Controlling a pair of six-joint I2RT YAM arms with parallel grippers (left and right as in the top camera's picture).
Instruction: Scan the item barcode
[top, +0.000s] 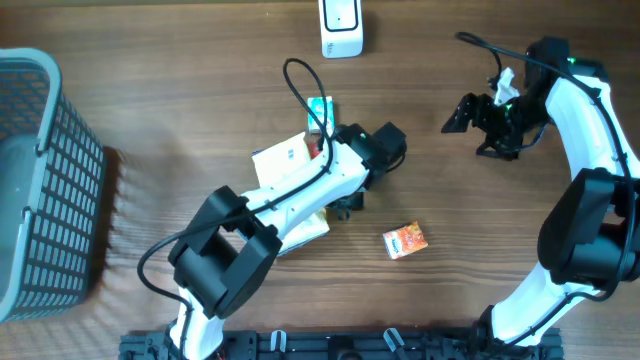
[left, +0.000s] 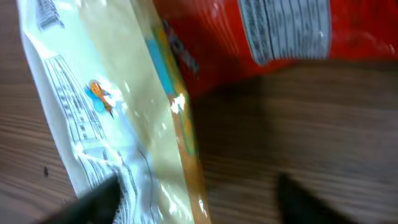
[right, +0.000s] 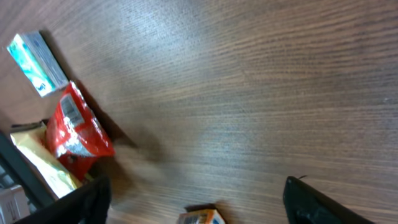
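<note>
red packet (left: 211, 43) lies just ahead of the left pincer (left: 199, 198).

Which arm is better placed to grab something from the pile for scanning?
Left. The left gripper sits open right at the red packet and pale pouch; the right gripper is over open table, away from them.

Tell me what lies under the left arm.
A red packet and a white packet stick out on one side of the left arm, a pale yellow edge on the other. Whether they join underneath is covered.
</note>
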